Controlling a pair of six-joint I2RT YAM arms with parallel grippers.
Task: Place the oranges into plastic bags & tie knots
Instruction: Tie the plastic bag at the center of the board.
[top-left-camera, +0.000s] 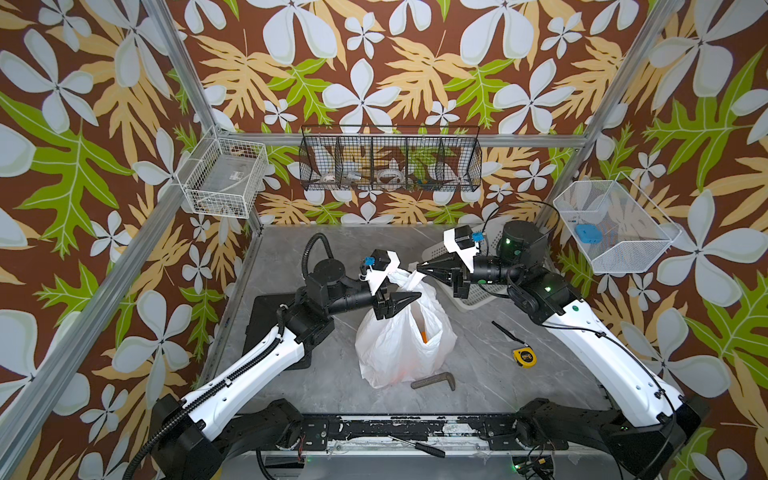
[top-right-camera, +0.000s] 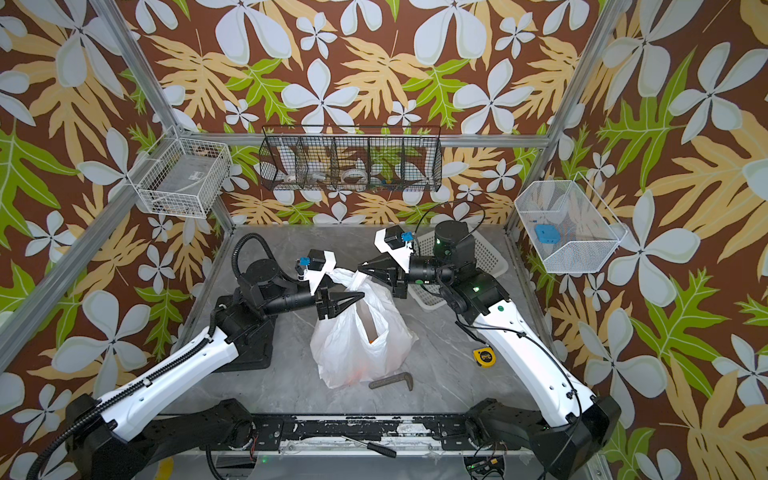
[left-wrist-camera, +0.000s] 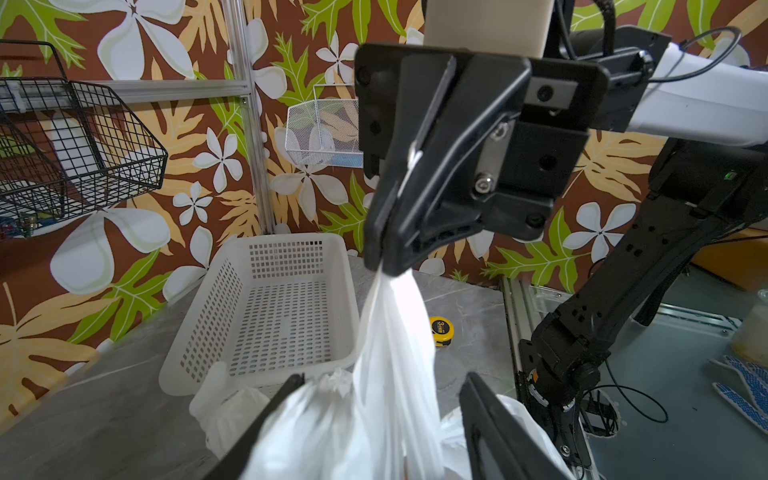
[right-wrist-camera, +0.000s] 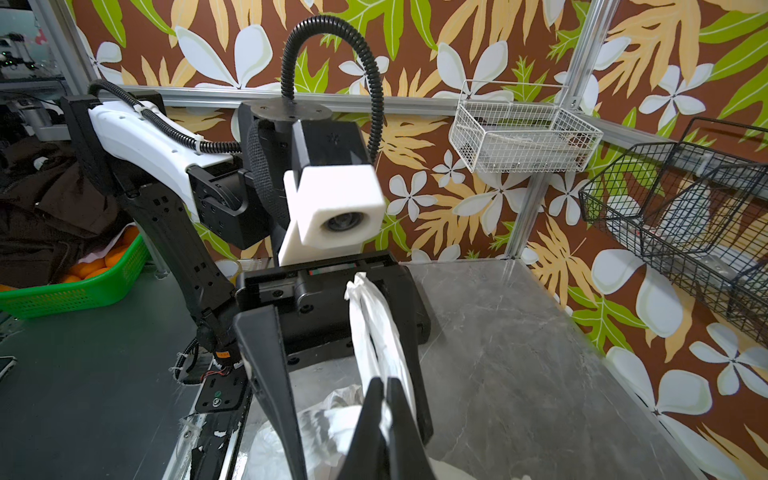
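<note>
Showing orange (top-left-camera: 423, 336) inside bag (top-left-camera: 386, 353): both top views only

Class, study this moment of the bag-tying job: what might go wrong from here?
1. The left gripper is open around the raised handle; closing off-centre, it may miss it.
2. Only the right gripper holds the plastic bag up; its side gapes, showing an orange, so a hard pull might tip it.

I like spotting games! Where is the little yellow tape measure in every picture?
Top view: tape measure on the table, right of the white bag.
Top view: same spot, right of the bag.
Left wrist: on the table, just beyond the bag's stretched handle.
Right wrist: not in it.
Shared landmark: the white bag.
</note>
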